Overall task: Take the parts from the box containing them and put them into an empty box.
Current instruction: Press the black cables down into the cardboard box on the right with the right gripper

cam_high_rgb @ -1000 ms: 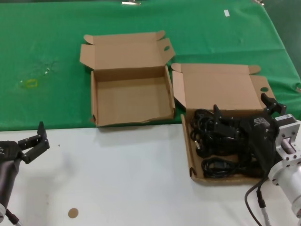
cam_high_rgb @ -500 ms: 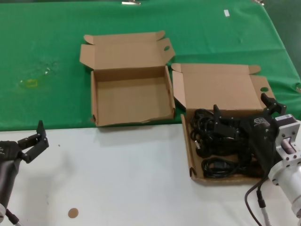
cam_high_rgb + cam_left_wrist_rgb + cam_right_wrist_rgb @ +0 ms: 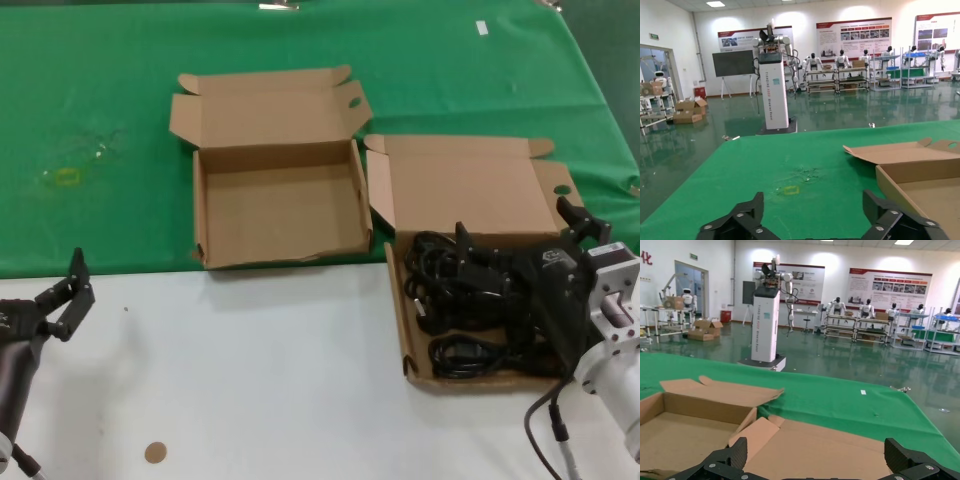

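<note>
The box holding the parts [image 3: 465, 190] lies at the right with its lid open. Coiled black cable bundles [image 3: 455, 352] fill its tray. My right gripper [image 3: 520, 232] hangs open just over the bundles and holds nothing. In the right wrist view its gripper [image 3: 817, 462] faces that box's lid [image 3: 840, 440]. The empty box [image 3: 275, 210] lies open at centre, to the left of the full one. It also shows in the right wrist view [image 3: 685, 430] and the left wrist view [image 3: 925, 180]. My left gripper [image 3: 62, 298] is closing and empty at the near left, as in its wrist view [image 3: 815, 220].
The near part of the table is white [image 3: 260, 370]; the far part is under a green cloth [image 3: 120, 80]. A small brown disc [image 3: 154, 452] lies on the white part. A yellowish mark [image 3: 62, 177] is on the cloth at left.
My left gripper has closed a little. The right gripper has barely shifted over the cable box.
</note>
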### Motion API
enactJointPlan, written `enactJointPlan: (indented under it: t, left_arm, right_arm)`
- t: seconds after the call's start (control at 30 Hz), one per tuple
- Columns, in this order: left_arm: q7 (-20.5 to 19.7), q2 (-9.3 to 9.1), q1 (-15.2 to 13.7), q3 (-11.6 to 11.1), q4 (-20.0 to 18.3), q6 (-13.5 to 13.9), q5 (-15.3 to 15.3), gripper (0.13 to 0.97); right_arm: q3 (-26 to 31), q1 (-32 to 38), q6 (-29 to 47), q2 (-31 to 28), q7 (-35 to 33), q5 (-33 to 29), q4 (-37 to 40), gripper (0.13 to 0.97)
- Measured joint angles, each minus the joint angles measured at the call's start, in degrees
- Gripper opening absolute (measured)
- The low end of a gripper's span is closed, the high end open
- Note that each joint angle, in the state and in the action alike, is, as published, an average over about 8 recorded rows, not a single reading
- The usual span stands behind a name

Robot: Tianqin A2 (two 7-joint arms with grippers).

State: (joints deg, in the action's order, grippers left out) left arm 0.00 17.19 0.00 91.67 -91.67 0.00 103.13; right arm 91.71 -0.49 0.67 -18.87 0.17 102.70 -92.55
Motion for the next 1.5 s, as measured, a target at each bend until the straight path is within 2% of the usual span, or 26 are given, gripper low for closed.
enactJointPlan:
  t: [0.17, 0.3, 0.43, 0.53, 0.73, 0.87, 0.93, 1.17, 1.5]
  left_arm:
    - [0.00, 0.00, 0.00, 0.00, 0.00, 0.00, 0.00, 0.716]
    - [0.00, 0.00, 0.00, 0.00, 0.00, 0.00, 0.00, 0.605]
    - [-0.01, 0.00, 0.00, 0.00, 0.00, 0.00, 0.00, 0.495]
    - [-0.03, 0.00, 0.00, 0.00, 0.00, 0.00, 0.00, 0.448]
    - [-0.03, 0.00, 0.00, 0.00, 0.00, 0.00, -0.01, 0.305]
    - [-0.03, 0.00, 0.00, 0.00, 0.00, 0.00, -0.02, 0.305]
    - [-0.03, 0.00, 0.00, 0.00, 0.00, 0.00, -0.02, 0.276]
    - [-0.03, 0.00, 0.00, 0.00, 0.00, 0.00, -0.02, 0.189]
    - [-0.02, 0.00, 0.00, 0.00, 0.00, 0.00, -0.02, 0.144]
  right_arm:
    - [2.37, -0.67, -1.09, -3.64, 0.72, 1.44, -1.55, 0.966]
    - [6.29, -0.99, -2.97, -9.44, 1.02, 4.36, -3.37, 0.966]
    - [11.21, -0.98, -5.24, -17.55, 0.74, 8.73, -5.64, 0.966]
    - [14.36, -1.13, -6.52, -24.33, 0.42, 11.93, -7.51, 0.966]
    - [17.71, -2.83, -6.84, -37.74, 0.88, 16.42, -11.17, 0.966]
    - [19.09, -4.16, -5.22, -45.31, 1.73, 17.52, -12.56, 0.966]
    - [19.81, -4.48, -3.74, -47.93, 2.00, 17.12, -12.44, 0.966]
    - [22.03, -3.45, 3.08, -51.23, 2.58, 12.28, -8.89, 0.966]
    - [22.29, 2.31, 11.74, -46.84, 4.09, 3.70, -1.15, 0.945]
